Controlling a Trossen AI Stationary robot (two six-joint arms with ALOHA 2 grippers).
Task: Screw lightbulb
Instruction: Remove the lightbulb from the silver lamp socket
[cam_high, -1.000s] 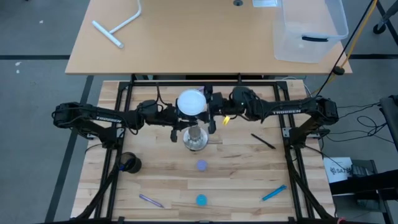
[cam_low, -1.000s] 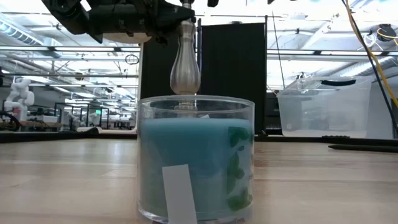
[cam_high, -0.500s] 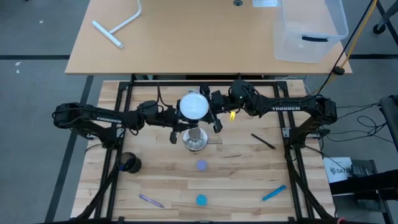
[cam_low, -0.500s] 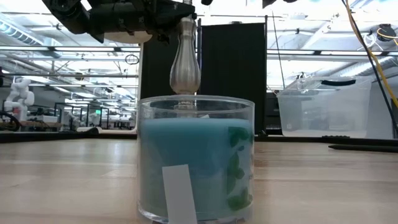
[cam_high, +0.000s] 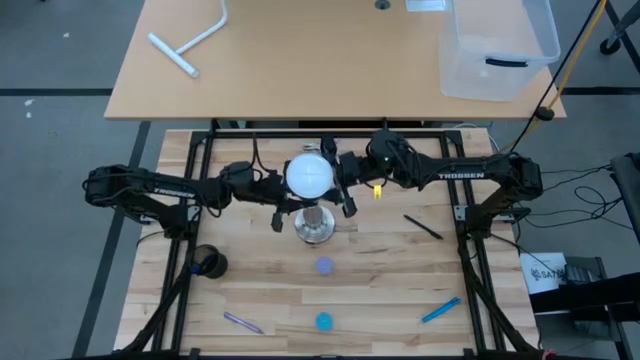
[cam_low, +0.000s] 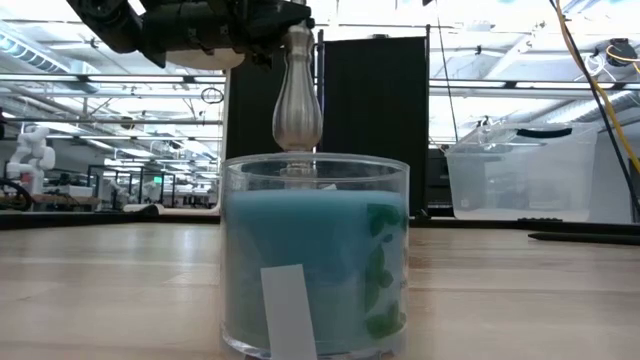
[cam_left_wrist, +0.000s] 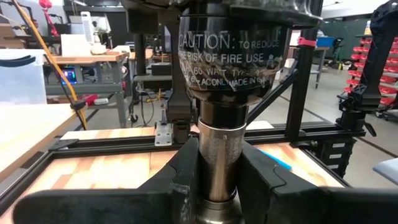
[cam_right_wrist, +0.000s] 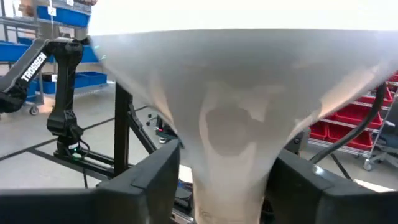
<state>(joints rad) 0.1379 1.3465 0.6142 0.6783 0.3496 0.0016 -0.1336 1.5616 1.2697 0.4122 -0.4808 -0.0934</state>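
Note:
The white frosted lightbulb (cam_high: 309, 176) stands over the silvery socket stand (cam_high: 314, 226) at the table's middle. The stand's black top (cam_left_wrist: 230, 56) shows in the left wrist view. Whether the bulb's base sits in it I cannot tell. My left gripper (cam_high: 292, 203) reaches in from the left and is shut on the stand's post. My right gripper (cam_high: 338, 180) reaches in from the right and is opening around the bulb's neck under the globe. In the low view only the stand's post (cam_low: 297, 105) shows, behind a candle jar. My left gripper (cam_left_wrist: 217, 180) pinches the stand's silvery post (cam_left_wrist: 217, 146) between its two fingers, just below the black socket top. The fingers come level from the table's left and lie across the upright post. The stand's round base rests on the table. My right gripper (cam_right_wrist: 227, 186) has the bulb's tapering neck (cam_right_wrist: 230, 143) between its two fingers, below the wide globe. The fingers come about level from the table's right, one on each side of the neck. The bulb stands upright, globe up, above the stand.
A glass jar of blue candle (cam_low: 315, 260) stands near the front edge. A black cup (cam_high: 208, 262), a purple pen (cam_high: 243, 323), a blue pen (cam_high: 441, 310) and a black pen (cam_high: 423, 227) lie around. A clear bin (cam_high: 497, 45) sits on the far table.
My right gripper has turned about its wrist while holding the bulb. The bulb's globe has shifted a little toward the table's near edge. The stand stays where it was.

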